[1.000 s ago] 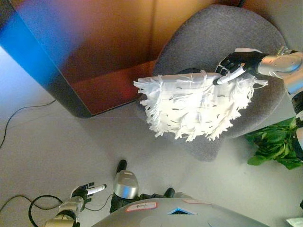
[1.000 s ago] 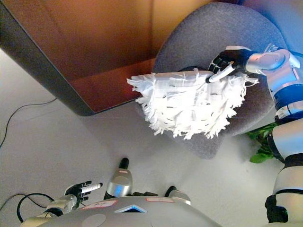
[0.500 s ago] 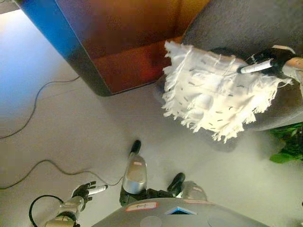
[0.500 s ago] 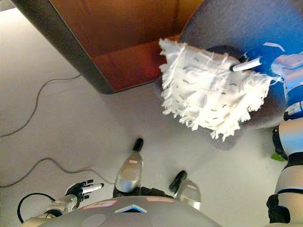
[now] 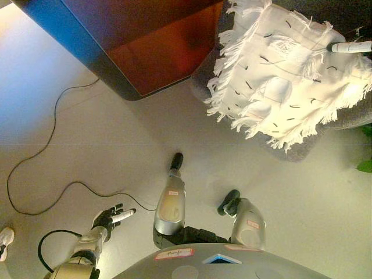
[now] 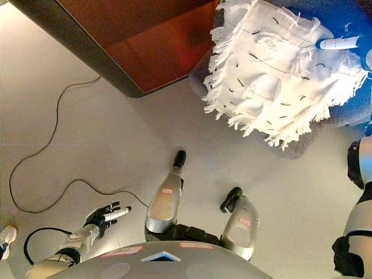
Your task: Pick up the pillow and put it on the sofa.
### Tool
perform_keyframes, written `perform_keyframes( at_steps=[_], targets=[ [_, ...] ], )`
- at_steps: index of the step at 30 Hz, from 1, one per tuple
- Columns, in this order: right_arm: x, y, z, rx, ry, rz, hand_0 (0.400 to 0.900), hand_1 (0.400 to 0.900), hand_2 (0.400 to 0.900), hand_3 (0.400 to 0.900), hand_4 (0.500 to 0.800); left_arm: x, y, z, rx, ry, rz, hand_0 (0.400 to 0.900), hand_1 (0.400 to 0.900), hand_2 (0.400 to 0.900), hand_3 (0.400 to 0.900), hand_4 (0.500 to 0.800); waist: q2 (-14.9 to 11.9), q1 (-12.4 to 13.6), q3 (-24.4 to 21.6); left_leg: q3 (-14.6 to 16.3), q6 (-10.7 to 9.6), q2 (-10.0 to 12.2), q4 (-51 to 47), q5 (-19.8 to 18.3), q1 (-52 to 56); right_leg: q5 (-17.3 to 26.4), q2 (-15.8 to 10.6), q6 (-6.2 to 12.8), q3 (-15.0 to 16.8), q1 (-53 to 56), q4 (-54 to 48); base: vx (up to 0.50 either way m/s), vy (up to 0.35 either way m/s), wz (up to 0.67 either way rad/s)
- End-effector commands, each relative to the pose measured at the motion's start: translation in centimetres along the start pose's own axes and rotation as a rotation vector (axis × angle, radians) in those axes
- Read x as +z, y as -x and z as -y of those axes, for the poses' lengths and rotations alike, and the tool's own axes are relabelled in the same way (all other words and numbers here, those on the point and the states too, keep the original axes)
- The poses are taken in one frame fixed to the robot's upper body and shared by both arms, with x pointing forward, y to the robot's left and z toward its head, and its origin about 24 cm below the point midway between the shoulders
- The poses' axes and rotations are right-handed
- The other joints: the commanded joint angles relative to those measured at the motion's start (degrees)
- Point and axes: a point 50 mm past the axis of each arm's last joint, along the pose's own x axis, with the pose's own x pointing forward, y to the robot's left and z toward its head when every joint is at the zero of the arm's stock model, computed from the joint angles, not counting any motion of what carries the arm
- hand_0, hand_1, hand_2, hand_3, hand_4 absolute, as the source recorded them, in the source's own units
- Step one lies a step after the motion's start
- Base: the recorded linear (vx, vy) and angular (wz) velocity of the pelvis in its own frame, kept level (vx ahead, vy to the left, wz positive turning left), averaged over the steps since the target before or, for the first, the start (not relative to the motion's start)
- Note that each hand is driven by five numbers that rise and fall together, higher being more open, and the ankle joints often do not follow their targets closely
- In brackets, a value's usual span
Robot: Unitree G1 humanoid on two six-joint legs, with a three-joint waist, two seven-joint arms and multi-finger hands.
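Observation:
The white fringed pillow (image 5: 285,75) hangs at the upper right, over the front of the grey sofa (image 5: 302,150). My right hand (image 5: 354,46) grips the pillow's upper right edge, a white-tipped finger lying across the cloth; the rest of that hand runs off the view's edge. Most of the sofa seat is hidden behind the pillow. My left hand (image 5: 110,218) hangs idle at the lower left above the floor, fingers spread and holding nothing.
A brown wooden cabinet with a dark edge (image 5: 151,46) stands at the upper left, next to the sofa. A thin cable (image 5: 52,133) trails over the pale floor. Green leaves (image 5: 365,165) show at the right edge, and a white shoe (image 5: 4,238) at the left edge.
The whole view has shifted, so cabinet, sofa and pillow now sit higher and further right. The pillow stays in my right hand. My left hand stays low and idle.

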Motion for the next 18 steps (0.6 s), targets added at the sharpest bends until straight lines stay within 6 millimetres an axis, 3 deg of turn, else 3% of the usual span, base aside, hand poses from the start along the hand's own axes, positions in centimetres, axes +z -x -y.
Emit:
perform_keyframes(
  at_steps=[1, 10, 18],
  targets=[
    [1.8, 0.8, 3.0, -0.111, 0.002, 0.048, 0.9, 0.9, 0.9, 0.9, 0.8, -0.9, 0.9, -3.6, 0.081, -0.045, -0.057, 0.9, 0.9, 0.9, 0.9, 0.8, -0.3, 0.3, -2.1, 0.3, 0.5, 1.4, -4.3, 4.4, 3.3, -0.7, 3.2, -3.4, 1.8, 2.1, -1.7, 0.02, 0.0, -0.09],
    [2.3, 1.5, 4.8, -0.159, 0.061, 0.037, 0.9, 0.9, 0.9, 0.9, 0.8, -1.2, 1.0, -3.7, 0.085, -0.05, -0.069, 0.9, 0.9, 0.9, 0.9, 0.8, -1.5, 0.1, -3.9, 0.7, 0.3, 1.7, -4.4, 6.1, 4.3, 1.9, 4.6, -3.67, 1.1, 6.2, -6.5, -0.01, 0.021, -0.06],
    [0.9, 2.0, 6.3, -0.218, 0.095, -0.037, 0.9, 0.9, 0.9, 0.9, 0.8, -1.3, 1.0, -3.6, 0.094, -0.065, -0.082, 0.9, 0.9, 0.9, 0.9, 0.8, -4.8, -0.5, -7.2, 1.9, 0.2, 1.1, -6.1, 4.5, 8.1, 3.9, 5.7, -2.72, 1.3, 12.6, -13.7, 0.02, 0.012, -0.07]
  ],
)
